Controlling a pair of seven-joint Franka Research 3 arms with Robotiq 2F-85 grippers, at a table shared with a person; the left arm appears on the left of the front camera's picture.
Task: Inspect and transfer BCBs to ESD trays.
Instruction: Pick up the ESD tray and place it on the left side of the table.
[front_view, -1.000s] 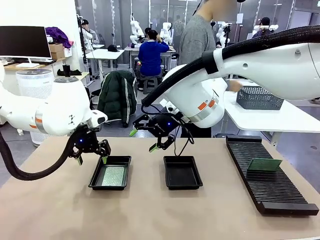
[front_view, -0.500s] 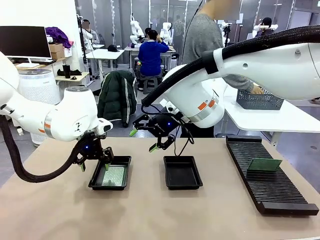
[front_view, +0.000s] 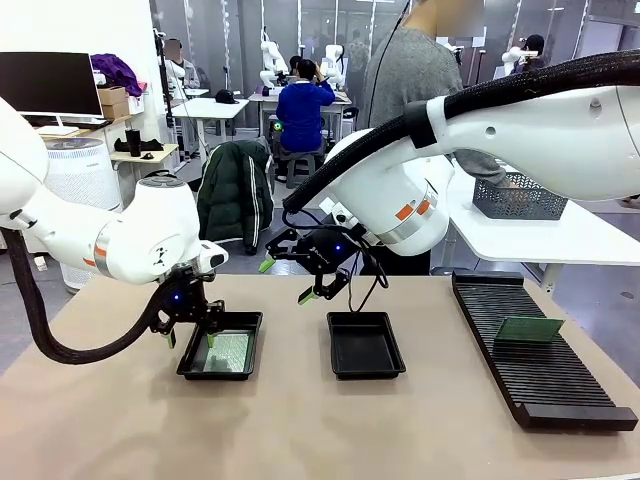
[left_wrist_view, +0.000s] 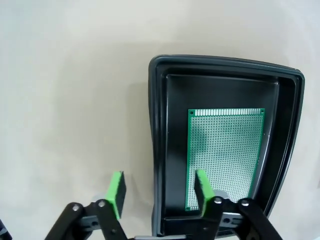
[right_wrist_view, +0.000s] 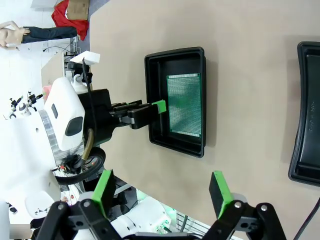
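A BCB (front_view: 228, 352) lies flat in the left ESD tray (front_view: 218, 376). My left gripper (front_view: 190, 338) is low at that tray's near-left edge. In the left wrist view the left gripper (left_wrist_view: 160, 192) is open, narrowly, astride the tray (left_wrist_view: 225, 62) wall: one pad outside over the table, the other inside above the BCB (left_wrist_view: 225, 150), neither touching. The right ESD tray (front_view: 365, 374) holds nothing. My right gripper (front_view: 287, 282) hangs open and unloaded above the table between the trays. The right wrist view looks down past the right gripper (right_wrist_view: 161, 187) on the left tray (right_wrist_view: 175, 52) and its BCB (right_wrist_view: 185, 104).
A long black slotted rack (front_view: 540, 380) lies at the right with another BCB (front_view: 530, 330) standing in it. A person stands at the far side by a white side table carrying a dark mesh basket (front_view: 518, 197). Bare tabletop lies in front of the trays.
My left gripper has moved right and down to the left tray's edge, and its jaws have narrowed. The right arm has stayed still. The person has shifted at the basket.
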